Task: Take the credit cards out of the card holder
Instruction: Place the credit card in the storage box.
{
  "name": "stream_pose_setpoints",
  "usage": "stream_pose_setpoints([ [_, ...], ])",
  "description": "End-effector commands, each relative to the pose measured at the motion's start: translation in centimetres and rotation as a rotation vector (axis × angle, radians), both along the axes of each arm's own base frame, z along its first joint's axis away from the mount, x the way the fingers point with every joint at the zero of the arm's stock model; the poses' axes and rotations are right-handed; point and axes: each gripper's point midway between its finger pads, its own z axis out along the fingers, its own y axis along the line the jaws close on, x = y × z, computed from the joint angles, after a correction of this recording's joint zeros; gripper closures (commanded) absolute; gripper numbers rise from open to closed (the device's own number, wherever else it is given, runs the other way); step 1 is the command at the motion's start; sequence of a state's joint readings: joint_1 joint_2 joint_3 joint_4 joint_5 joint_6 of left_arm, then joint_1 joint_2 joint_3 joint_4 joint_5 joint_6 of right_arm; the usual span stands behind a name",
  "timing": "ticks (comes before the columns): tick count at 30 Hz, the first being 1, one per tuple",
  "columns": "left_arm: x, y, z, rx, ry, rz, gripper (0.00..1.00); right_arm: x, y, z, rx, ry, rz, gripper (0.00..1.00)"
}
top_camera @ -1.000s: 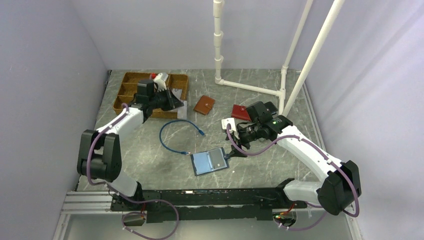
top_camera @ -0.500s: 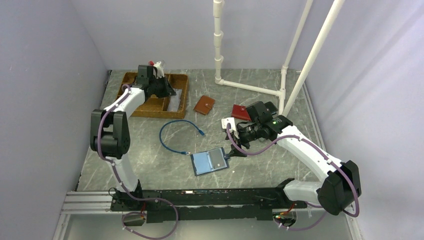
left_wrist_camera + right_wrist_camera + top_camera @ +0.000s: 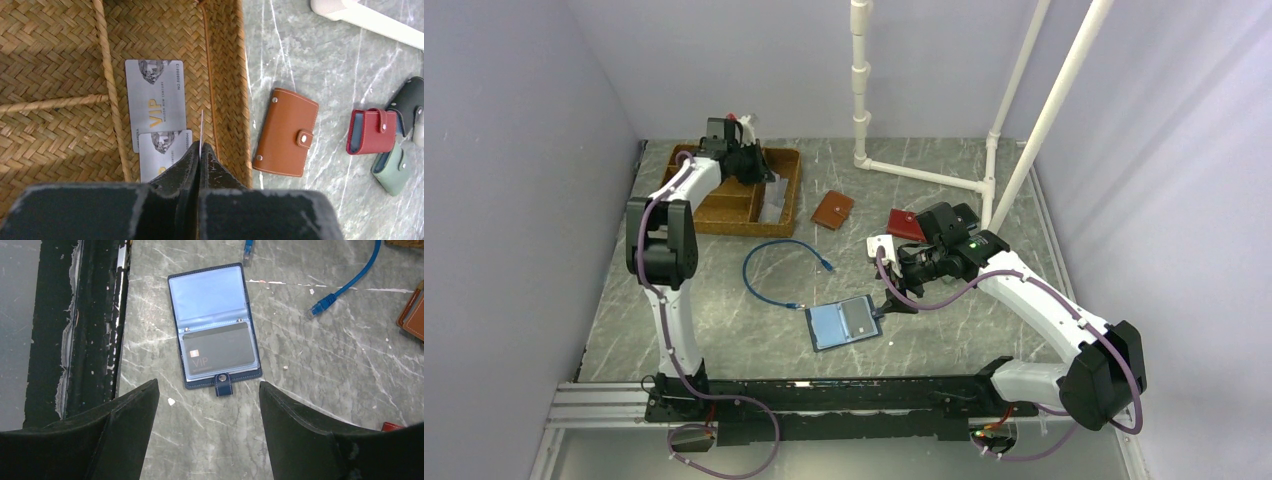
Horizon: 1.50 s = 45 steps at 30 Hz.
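Credit cards [image 3: 154,100]: four are being counted.
Left gripper [image 3: 200,148]: one card [image 3: 201,127] is being pinched.
Right gripper [image 3: 208,385]: being held wide open.
Table [image 3: 714,320]: grey stone.
Walls [image 3: 514,150]: pale purple.

The left gripper [image 3: 200,150] has its two black fingers pressed together on a thin card [image 3: 201,127], seen edge-on, above the woven basket [image 3: 55,45]. Two grey cards [image 3: 155,100] marked "VIP" lie flat in the basket, overlapping. On the grey table [image 3: 310,65], just beside the basket, lies a brown wallet [image 3: 285,132]. Farther right are a red wallet [image 3: 372,131], a green wallet [image 3: 392,167] and a dark wallet [image 3: 407,102].
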<state>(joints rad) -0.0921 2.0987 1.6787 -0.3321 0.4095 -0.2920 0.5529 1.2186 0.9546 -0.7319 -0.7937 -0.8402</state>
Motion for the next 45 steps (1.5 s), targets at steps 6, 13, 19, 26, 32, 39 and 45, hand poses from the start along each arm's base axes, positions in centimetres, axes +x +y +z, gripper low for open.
stream_pose_setpoints([
  [6,2.5,1.2,-0.2,0.08,0.016,0.021,0.82,0.7,0.5,0.8,0.03,-0.026,0.002,0.24],
  [13,3.4,3.5,5.5,0.203,-0.098,0.077,0.75,0.9,0.3,0.9,0.031,-0.027,-0.009,0.24],
  [19,-0.5,4.8,13.1,0.201,-0.28,0.151,0.62,1.5,-0.4,1.5,0.043,-0.046,-0.04,0.24],
  [26,-8.7,6.0,17.0,0.108,-0.416,0.275,0.14,1.9,-1.3,2.4,0.07,-0.074,-0.08,0.24],
  [32,-15.3,4.9,17.2,0.0,-0.419,0.233,0.0,2.1,-2.1,3.1,0.108,-0.096,-0.105,0.24],
  [39,-22.3,0.5,15.9,-0.201,-0.322,0.016,0.0,1.8,-3.3,3.6,0.174,-0.117,-0.103,0.17],
  [45,-27.1,-2.3,14.8,-0.394,-0.275,-0.11,0.01,0.6,-4.0,2.8,0.226,-0.13,-0.052,0.01],
])
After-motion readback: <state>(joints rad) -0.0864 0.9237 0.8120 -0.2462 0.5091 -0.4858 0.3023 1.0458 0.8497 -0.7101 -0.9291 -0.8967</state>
